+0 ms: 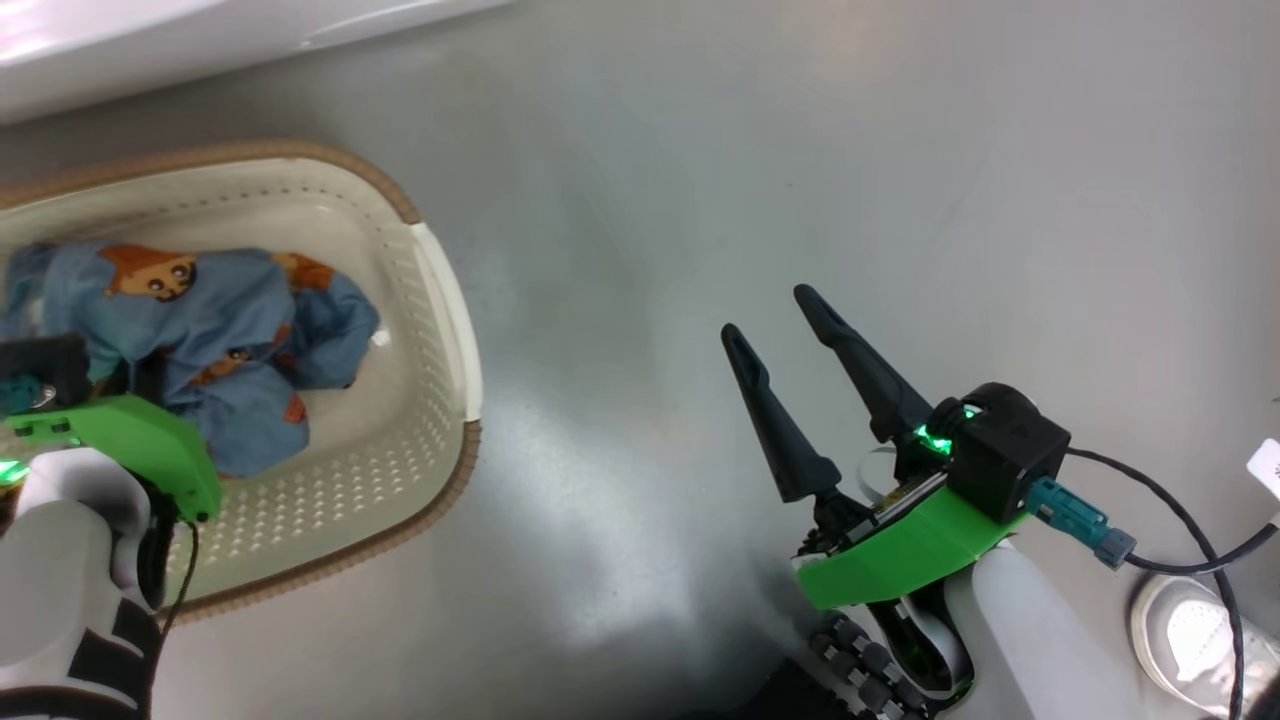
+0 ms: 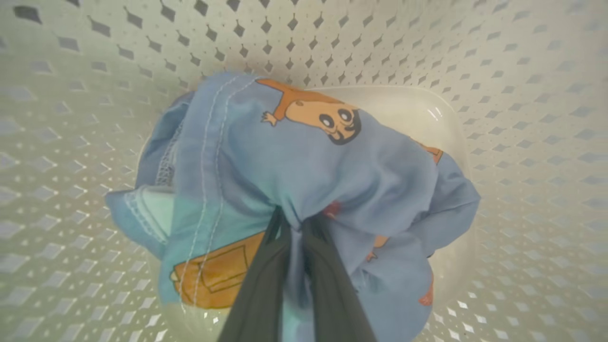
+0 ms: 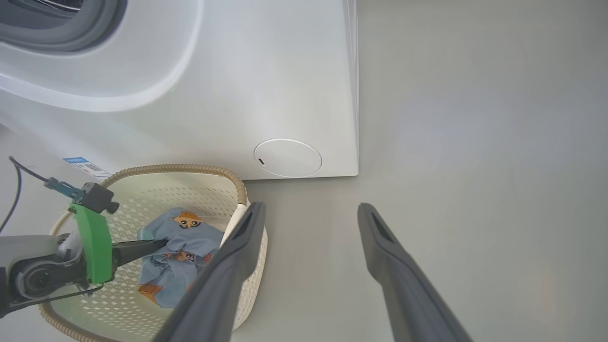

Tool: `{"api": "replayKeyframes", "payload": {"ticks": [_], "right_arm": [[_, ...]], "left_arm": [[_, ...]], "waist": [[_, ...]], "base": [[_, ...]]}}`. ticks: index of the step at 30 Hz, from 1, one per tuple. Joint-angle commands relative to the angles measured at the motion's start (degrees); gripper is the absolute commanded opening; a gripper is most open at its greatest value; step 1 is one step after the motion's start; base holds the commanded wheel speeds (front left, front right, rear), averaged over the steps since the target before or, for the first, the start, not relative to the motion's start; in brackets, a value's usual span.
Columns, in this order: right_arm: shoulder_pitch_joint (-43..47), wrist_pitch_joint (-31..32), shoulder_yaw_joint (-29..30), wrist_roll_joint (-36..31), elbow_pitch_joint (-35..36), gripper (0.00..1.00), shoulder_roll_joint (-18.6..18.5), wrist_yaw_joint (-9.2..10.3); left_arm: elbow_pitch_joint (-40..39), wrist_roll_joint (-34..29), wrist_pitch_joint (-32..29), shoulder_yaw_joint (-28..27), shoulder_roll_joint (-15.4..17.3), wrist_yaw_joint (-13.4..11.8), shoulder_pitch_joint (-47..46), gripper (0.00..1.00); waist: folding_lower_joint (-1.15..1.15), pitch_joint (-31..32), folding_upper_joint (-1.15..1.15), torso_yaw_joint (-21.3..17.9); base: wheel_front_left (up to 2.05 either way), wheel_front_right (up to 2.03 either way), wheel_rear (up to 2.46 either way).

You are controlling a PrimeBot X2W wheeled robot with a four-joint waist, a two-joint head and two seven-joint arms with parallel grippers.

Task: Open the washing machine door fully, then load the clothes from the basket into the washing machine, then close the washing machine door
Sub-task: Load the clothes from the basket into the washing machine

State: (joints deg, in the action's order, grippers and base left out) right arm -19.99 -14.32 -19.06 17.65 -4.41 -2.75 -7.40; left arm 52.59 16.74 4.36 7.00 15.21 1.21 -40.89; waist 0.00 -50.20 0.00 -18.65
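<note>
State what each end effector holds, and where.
Left end effector pinches a bunched fold of the blue cartoon-print garment inside the basket; right end effector holds nothing.

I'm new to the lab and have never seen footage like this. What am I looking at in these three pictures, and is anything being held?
A two-armed robot is doing laundry. One picture comes from its head, looking down at the grey floor; the other two come from cameras on its wrists, looking along each gripper's two dark fingers. The cream perforated basket stands on the floor before the white washing machine. In the left wrist picture, the left gripper is pinched shut on a light blue cartoon-print garment inside the basket. The right gripper hangs open over bare floor, holding nothing. At the head picture's lower right corner is a person's white shoe.
</note>
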Motion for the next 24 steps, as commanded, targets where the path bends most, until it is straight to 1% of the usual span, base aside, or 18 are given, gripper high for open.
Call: {"api": "replayKeyframes", "payload": {"ticks": [1, 4, 11, 20, 24], "right_arm": [[1.29, -0.68, -0.26, -0.43, 0.64, 1.00, -0.13, -0.09], [1.43, -0.68, 0.28, -0.88, 0.42, 1.00, -0.13, -0.09], [2.06, -0.68, 2.15, -2.76, 0.04, 1.00, -0.13, -0.09], [2.89, -0.68, 4.11, -5.28, -0.58, 1.00, -0.13, -0.09], [3.87, -0.68, 4.85, -6.13, -0.85, 1.00, -0.13, -0.09]], "left_arm": [[-1.88, 0.99, 1.55, -0.99, 1.10, 0.58, 3.35, 0.00], [-3.13, 1.46, 2.51, -0.94, 0.67, 1.06, 4.45, 0.00], [-9.13, 3.03, 5.92, -0.70, -0.62, 2.48, 9.42, 0.00], [-18.22, 5.34, 8.65, -1.46, -1.95, 3.01, 15.65, 0.00], [-22.40, 6.25, 9.21, -1.87, -2.69, 2.74, 19.30, 0.00]], "waist": [[0.00, 1.10, 0.00, 1.37], [0.00, 1.68, 0.00, 2.00], [0.00, 4.32, 0.00, 4.34], [0.00, 8.75, 0.00, 7.11], [0.00, 11.43, 0.00, 7.98]], "base": [[0.00, 0.00, 0.00], [0.00, 0.00, 0.00], [0.00, 0.00, 0.00], [0.00, 0.00, 0.00], [0.00, 0.00, 0.00]]}}
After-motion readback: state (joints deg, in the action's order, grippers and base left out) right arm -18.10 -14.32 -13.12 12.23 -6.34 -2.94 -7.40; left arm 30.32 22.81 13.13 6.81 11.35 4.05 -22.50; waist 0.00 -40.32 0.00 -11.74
